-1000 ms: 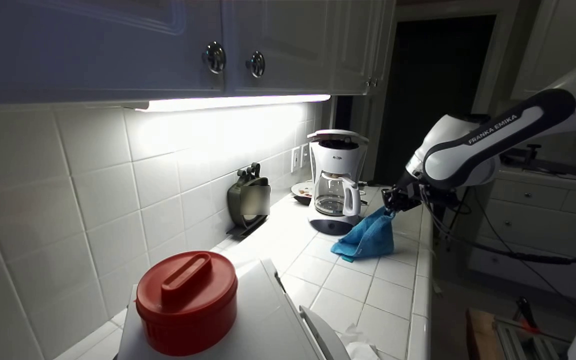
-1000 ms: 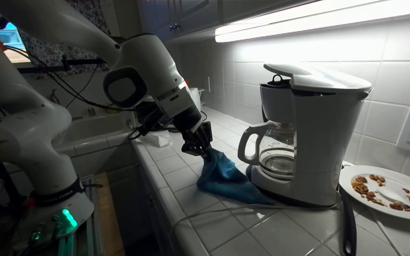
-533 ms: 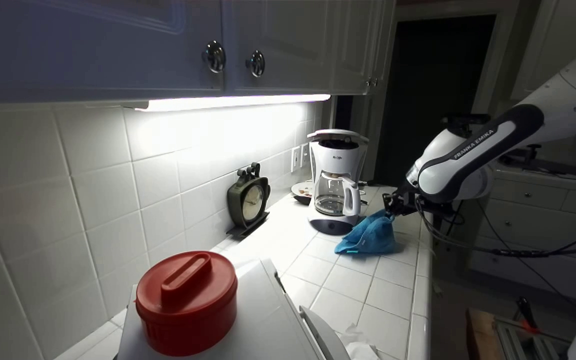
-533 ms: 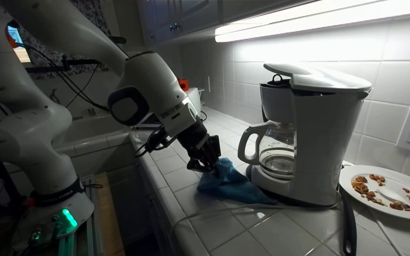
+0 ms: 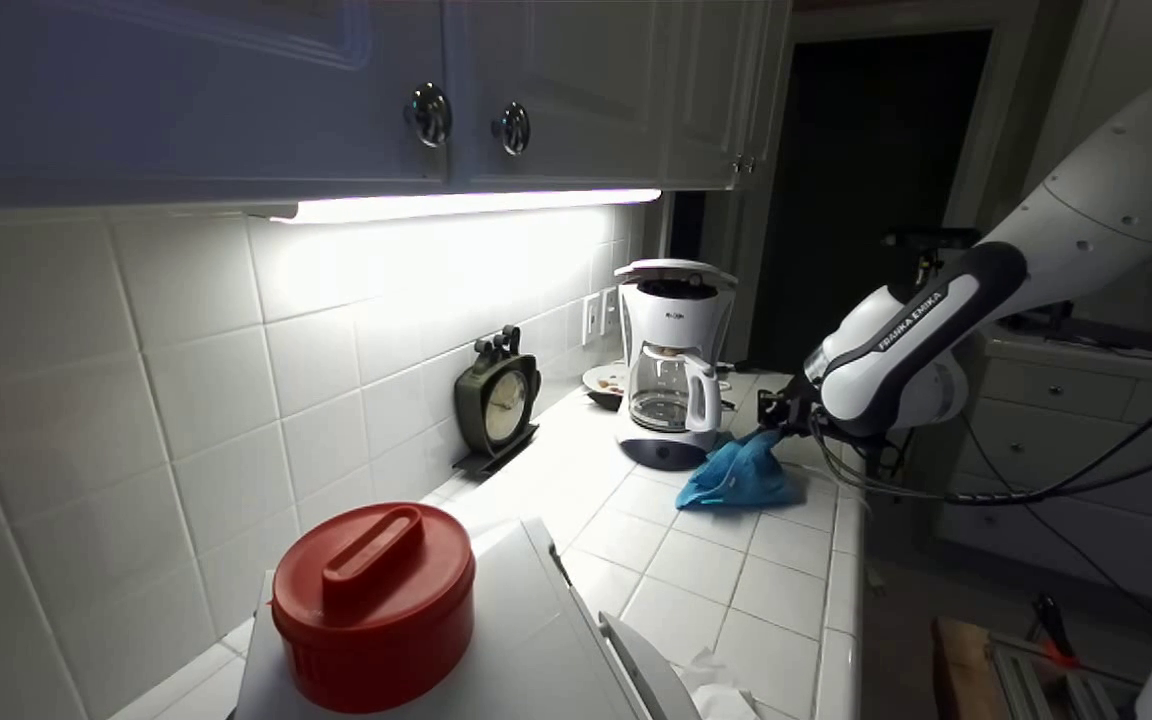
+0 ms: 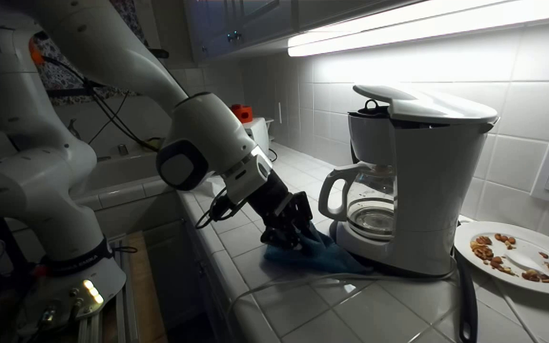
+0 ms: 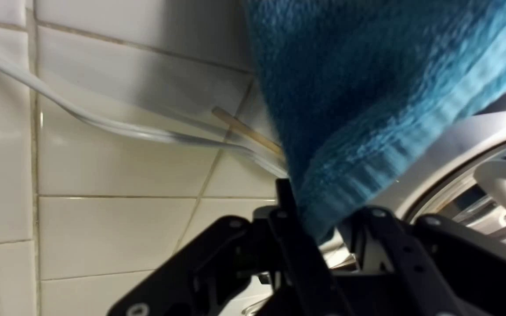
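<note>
Straddling a corner of the blue terry towel (image 7: 367,79), the pincer (image 7: 327,210) stands narrowly parted; whether it actually grips cannot be told. Slow, low motion, clear of the pale cord (image 7: 125,130), would best keep the folds from snagging. Below, the towel rests on the tiled counter (image 6: 300,302), just beside the drip coffee maker (image 6: 432,190).

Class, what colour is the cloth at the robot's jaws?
The cloth is blue, clearest in the wrist view.
</note>
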Tool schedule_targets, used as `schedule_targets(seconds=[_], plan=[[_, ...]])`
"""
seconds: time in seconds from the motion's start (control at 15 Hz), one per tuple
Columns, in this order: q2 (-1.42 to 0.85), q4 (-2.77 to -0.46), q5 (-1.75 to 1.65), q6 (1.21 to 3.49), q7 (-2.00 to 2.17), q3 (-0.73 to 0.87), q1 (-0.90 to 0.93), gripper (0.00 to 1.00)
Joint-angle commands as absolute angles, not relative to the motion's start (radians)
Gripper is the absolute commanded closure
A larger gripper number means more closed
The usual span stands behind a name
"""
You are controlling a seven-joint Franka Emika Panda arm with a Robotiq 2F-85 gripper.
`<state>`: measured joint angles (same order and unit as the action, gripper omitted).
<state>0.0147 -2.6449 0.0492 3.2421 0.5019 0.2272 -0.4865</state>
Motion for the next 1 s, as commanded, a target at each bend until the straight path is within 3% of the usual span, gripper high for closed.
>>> schedule_targets(seconds=[0.0, 0.4, 0.93], plan=[[-0.041, -2.619, 0.166, 3.334, 0.447, 0.265, -0.427, 0.41], [0.033, -2.692, 0.179, 3.409, 0.468, 0.226, -0.412, 0.00], [0.095, -2.744, 0.543, 3.332, 0.145, 0.110, -0.458, 0.00]])
